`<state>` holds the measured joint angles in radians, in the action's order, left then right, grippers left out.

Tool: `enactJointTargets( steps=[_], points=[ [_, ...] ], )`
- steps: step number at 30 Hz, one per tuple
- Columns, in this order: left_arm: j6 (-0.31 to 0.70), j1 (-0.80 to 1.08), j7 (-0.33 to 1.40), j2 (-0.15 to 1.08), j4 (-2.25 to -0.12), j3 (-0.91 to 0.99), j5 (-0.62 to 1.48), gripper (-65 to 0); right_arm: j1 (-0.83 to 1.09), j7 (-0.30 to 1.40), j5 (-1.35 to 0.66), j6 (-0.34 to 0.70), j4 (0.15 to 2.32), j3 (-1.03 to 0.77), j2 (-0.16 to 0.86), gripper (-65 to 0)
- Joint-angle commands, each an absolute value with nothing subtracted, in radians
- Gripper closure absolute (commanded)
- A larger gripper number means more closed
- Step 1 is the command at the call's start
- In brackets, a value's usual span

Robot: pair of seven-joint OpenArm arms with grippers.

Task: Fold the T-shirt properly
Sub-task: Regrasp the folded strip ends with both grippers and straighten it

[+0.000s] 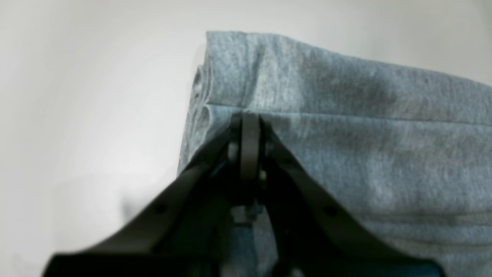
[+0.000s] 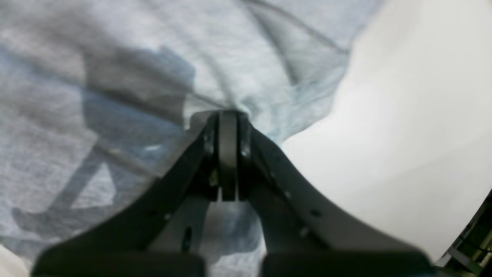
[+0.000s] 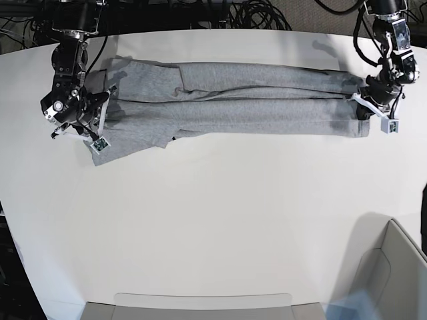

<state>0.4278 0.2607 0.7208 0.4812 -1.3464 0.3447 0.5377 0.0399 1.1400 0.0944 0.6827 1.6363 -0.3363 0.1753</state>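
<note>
The heather-grey T-shirt (image 3: 253,107) lies as a long folded strip across the far side of the white table, one sleeve flap spilling toward the front at its left end. In the base view my left gripper (image 3: 363,103) sits at the strip's right end. Its wrist view shows the left gripper (image 1: 250,115) shut, pinching a folded edge of the T-shirt (image 1: 346,134). My right gripper (image 3: 100,110) is at the strip's left end. Seen from the right wrist, this gripper (image 2: 228,113) is shut on bunched fabric of the T-shirt (image 2: 115,77) near its edge.
A grey bin (image 3: 393,267) stands at the near right corner of the table (image 3: 213,213). A shallow grey tray (image 3: 200,307) runs along the front edge. Black cables (image 3: 253,13) lie behind the table's far edge.
</note>
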Motion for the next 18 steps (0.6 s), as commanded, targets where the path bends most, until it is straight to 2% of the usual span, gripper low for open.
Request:
enactJointTargets(
  steps=[1, 10, 14, 18],
  points=[
    [0.401, 0.269, 0.771, 0.493, -1.368, 0.352, 0.487, 0.0, 0.010, 1.130, 0.096, 0.698, 1.653, -0.337, 0.176, 0.0],
    [0.401, 0.278, 0.792, 0.492, -1.685, 0.407, 0.489, -0.7, -0.007, 1.136, 0.097, 0.698, 1.652, -0.292, 0.174, 0.0],
    [0.404, 0.298, 0.895, 0.478, -1.807, 0.481, 0.533, -8.9, -0.004, 1.136, 0.097, 0.698, 1.652, -0.292, 0.176, 0.0],
    [0.401, 0.308, 0.970, 0.501, -1.810, 0.556, 0.754, -23.2, 0.005, 1.136, 0.097, 0.698, 1.656, -0.292, 0.177, 0.0]
  ],
)
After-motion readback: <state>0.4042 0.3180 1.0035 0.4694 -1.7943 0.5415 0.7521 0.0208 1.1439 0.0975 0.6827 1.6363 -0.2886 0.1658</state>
